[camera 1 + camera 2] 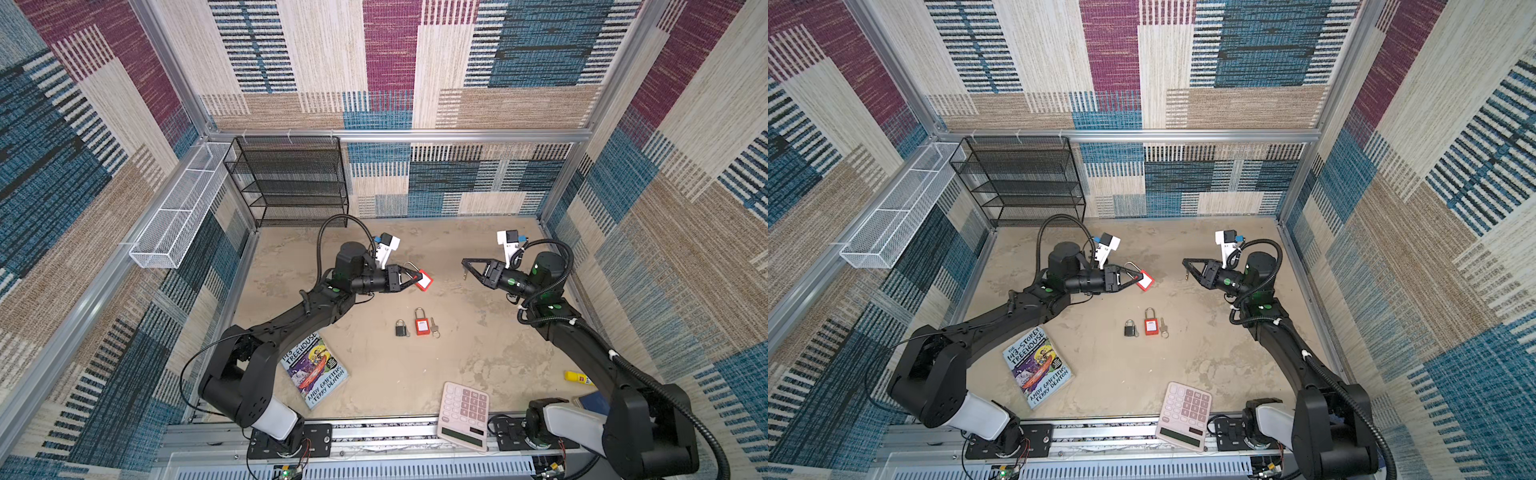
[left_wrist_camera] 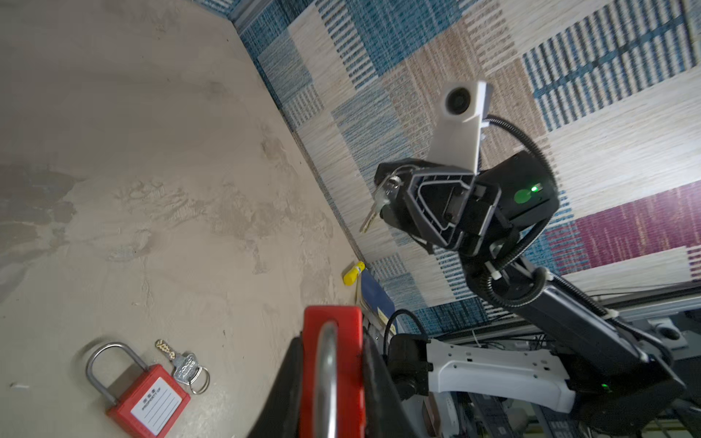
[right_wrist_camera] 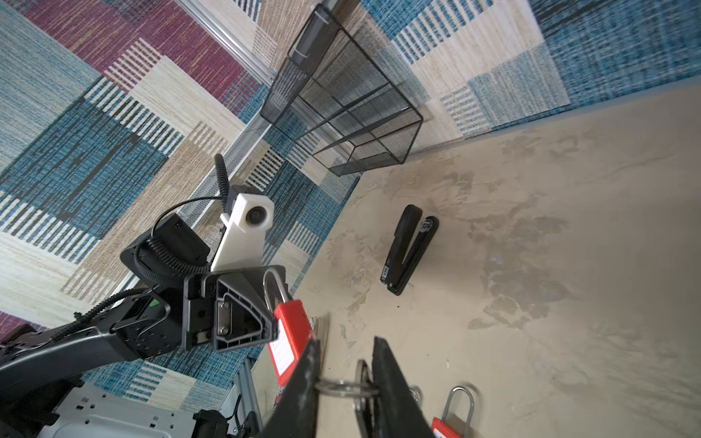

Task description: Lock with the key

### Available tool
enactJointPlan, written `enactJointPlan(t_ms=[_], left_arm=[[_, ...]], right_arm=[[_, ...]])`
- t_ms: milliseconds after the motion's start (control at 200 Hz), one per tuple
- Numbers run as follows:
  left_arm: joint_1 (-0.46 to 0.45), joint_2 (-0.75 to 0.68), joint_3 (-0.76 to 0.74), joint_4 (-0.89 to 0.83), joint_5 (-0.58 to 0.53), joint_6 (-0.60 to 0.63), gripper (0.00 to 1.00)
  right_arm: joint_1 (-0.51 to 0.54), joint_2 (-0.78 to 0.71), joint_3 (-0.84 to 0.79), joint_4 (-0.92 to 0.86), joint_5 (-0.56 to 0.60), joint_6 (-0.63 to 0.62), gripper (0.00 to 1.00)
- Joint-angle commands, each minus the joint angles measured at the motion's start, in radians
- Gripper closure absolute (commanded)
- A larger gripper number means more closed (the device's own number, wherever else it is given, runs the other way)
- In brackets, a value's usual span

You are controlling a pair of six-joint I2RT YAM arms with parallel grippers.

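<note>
A red padlock [image 1: 424, 281], white-labelled and silver-shackled, is clamped in the left jaws; a ringed metal key [image 2: 373, 212] is pinched in the right jaws.

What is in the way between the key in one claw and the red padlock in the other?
Nothing visible. The right gripper holds the key, the left gripper holds the red padlock, and only open air lies between them. The spare red padlock and black padlock lie on the table, nearer the front.

Far padlock [image 1: 424, 281] red; small padlock [image 1: 401, 329] black; calculator [image 1: 464, 409] pink.
</note>
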Motion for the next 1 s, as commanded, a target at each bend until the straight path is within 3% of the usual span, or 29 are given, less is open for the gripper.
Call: enactJointPlan(t_ms=[0,80,230,396,992], left_arm=[[-0.037,0.062,0.089,-0.275,0.002,0.205,1.0],[-0.07,0.129,0.159,-0.385,0.009,0.265,1.0],[-0.122,0.256,0.304,-0.604,-0.024,0.38,1.0],[-0.17,0.418,0.477,-0.815,-0.099,0.47,1.0],[-0.22,0.646,0.666,-0.829,-0.036,0.416,1.0]], right_arm=[[-0.015,-0.028,0.02,-0.12,0.06,-0.084,1.0],[-0.043,-0.044,0.015,-0.136,0.057,-0.091,1.0],[-0.099,-0.071,-0.025,0.004,-0.058,0.031,1.0],[-0.127,-0.081,0.02,-0.053,-0.073,-0.004,1.0],[-0.174,-0.087,-0.046,0.017,-0.152,0.056,1.0]])
